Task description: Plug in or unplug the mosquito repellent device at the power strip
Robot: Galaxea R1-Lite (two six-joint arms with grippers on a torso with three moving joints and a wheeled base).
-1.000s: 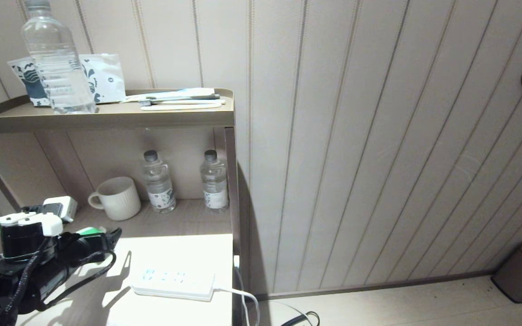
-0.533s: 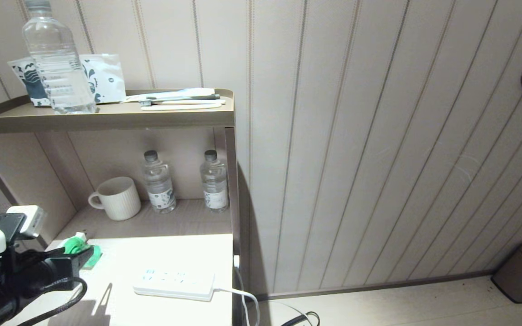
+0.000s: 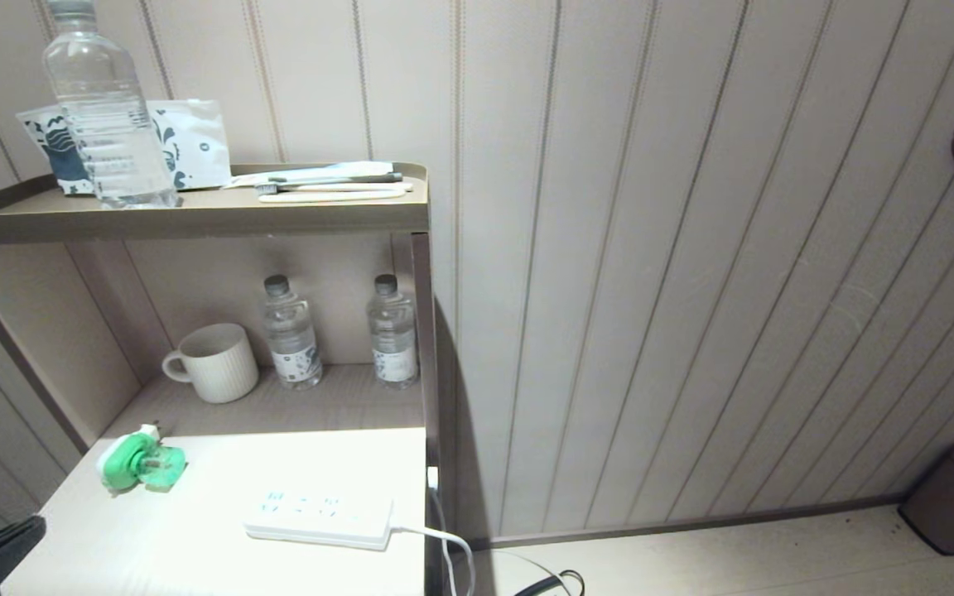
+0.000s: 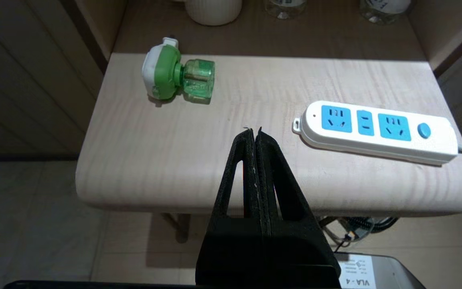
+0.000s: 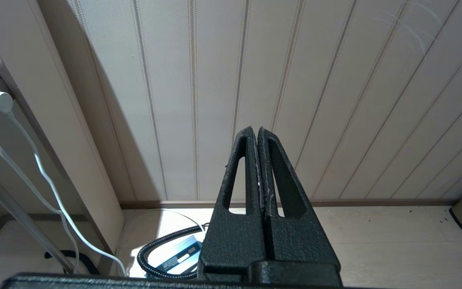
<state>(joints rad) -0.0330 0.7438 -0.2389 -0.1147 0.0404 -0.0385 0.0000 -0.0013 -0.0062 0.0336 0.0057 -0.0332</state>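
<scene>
- Green and white, the mosquito repellent device (image 3: pixel 139 460) lies on its side on the pale wood tabletop (image 3: pixel 195 546), unplugged, near the table's far left corner, its translucent bottle pointing toward the power strip (image 3: pixel 318 515).
- I see the power strip flat on the same tabletop toward the right edge, well apart from the device, all its blue sockets bare, its white cord (image 3: pixel 444 542) trailing off the right side.
- My left gripper (image 4: pixel 254 134) hangs above the table's near edge, pointing toward the gap between device and strip, fingers pressed together and holding nothing; in the head view only a dark tip shows at the bottom left corner.
- My right gripper (image 5: pixel 254 132) sits parked off to the side facing the panelled wall (image 5: pixel 335 80), fingers together, empty.
- A cream mug (image 3: pixel 214 362) and two small water bottles (image 3: pixel 291 333) stand on the shelf behind the table.
</scene>
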